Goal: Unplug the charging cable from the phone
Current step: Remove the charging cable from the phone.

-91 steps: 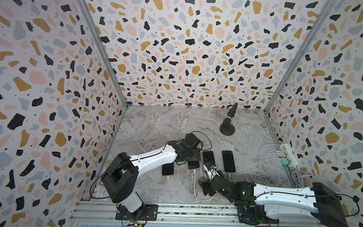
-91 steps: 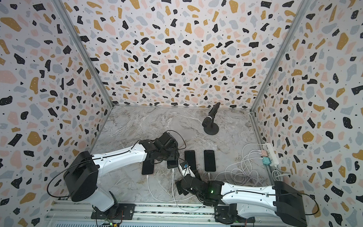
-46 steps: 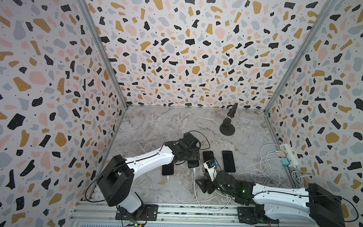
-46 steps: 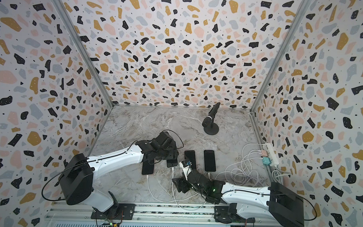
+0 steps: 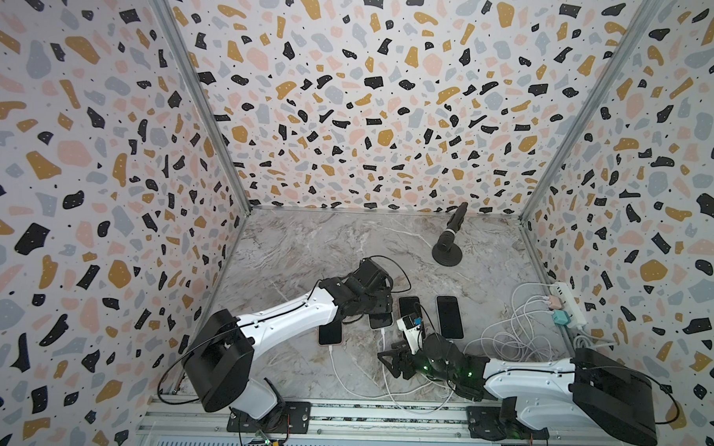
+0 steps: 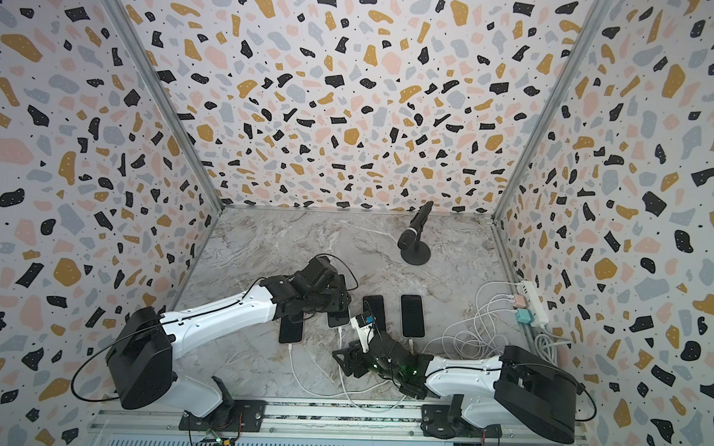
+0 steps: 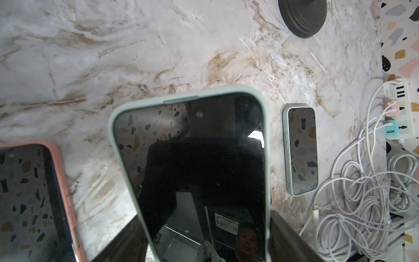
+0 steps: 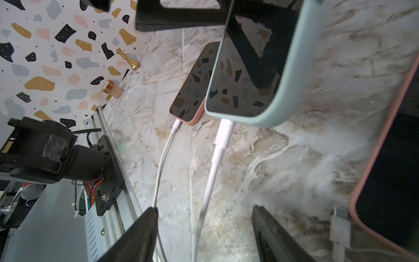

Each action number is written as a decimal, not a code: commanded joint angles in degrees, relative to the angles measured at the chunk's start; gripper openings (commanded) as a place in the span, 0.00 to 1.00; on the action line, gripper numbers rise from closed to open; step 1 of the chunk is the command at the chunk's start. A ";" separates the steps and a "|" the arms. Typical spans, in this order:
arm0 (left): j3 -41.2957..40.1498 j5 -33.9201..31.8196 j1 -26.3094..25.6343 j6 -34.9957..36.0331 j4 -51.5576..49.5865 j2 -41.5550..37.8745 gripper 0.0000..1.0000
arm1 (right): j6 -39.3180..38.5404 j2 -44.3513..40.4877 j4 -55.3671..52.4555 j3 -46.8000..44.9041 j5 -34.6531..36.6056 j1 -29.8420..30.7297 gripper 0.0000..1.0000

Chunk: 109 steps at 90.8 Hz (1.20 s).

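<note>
Currently the mint-cased phone (image 8: 238,79) has its white charging cable (image 8: 205,181) plugged into its end, the plug (image 8: 224,129) seated fully in the port, so the unplugging itself is not yet done. That phone is held up in the air above the front middle of the marble table (image 7: 113,56), second in the row of four counting from the left arm's side. The left gripper (image 7: 204,215) straddles it, and its fingers (image 7: 285,233) press against the case's two long edges, bracing it. The right gripper (image 8: 205,209) is lined up on the cable a little way back from the plug; its fingers (image 8: 140,236) stand well apart with the cord running between them and touching neither, so it holds nothing. The step in hand looks like the approach for the pull. The next move would call for sliding up toward the stiff plug collar, closing there rather than on the soft cord, and drawing straight away along the phone's length while the left side holds firm. Just beside lies a pink-cased phone (image 8: 192,86) with its own cable (image 8: 163,158), close enough to be caught by mistake.
</note>
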 commanded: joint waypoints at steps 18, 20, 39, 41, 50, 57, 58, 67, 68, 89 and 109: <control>-0.37 0.15 0.37 -0.17 3.31 -2.31 0.40 | 3.61 0.15 4.21 0.37 -1.00 -0.64 0.70; -0.31 0.19 0.36 -0.17 3.27 -2.31 0.40 | 3.71 -0.01 3.84 0.29 -0.62 -0.65 0.70; -0.38 0.28 0.36 -0.09 3.34 -2.35 0.40 | 4.63 -0.50 0.19 0.95 0.89 -0.74 0.66; -0.42 0.28 0.36 -0.08 3.43 -2.41 0.40 | 4.65 -0.32 -0.10 1.29 0.84 -0.74 0.66; -0.64 0.03 0.36 -0.11 3.57 -2.72 0.40 | 4.71 0.55 -1.24 2.08 0.15 -0.74 0.61; -0.39 0.02 0.36 0.02 3.42 -2.55 0.40 | 5.03 1.04 0.89 1.75 -0.44 -0.74 0.60; -0.42 0.07 0.36 0.01 3.41 -2.59 0.40 | 5.06 1.10 1.05 1.75 -0.48 -0.78 0.60; -0.72 -0.04 0.37 0.09 3.73 -2.76 0.40 | 4.92 1.04 1.47 1.92 -0.97 -0.76 0.59; -0.72 -0.05 0.37 0.09 3.74 -2.78 0.40 | 4.92 1.02 1.60 1.88 -1.05 -0.75 0.59; -0.66 -0.07 0.48 0.07 3.84 -3.02 0.39 | 4.74 1.86 3.07 1.88 -1.99 -0.75 0.48; -0.56 0.23 0.54 0.02 3.77 -2.91 0.38 | 4.83 3.24 3.56 2.28 -2.43 -0.74 0.43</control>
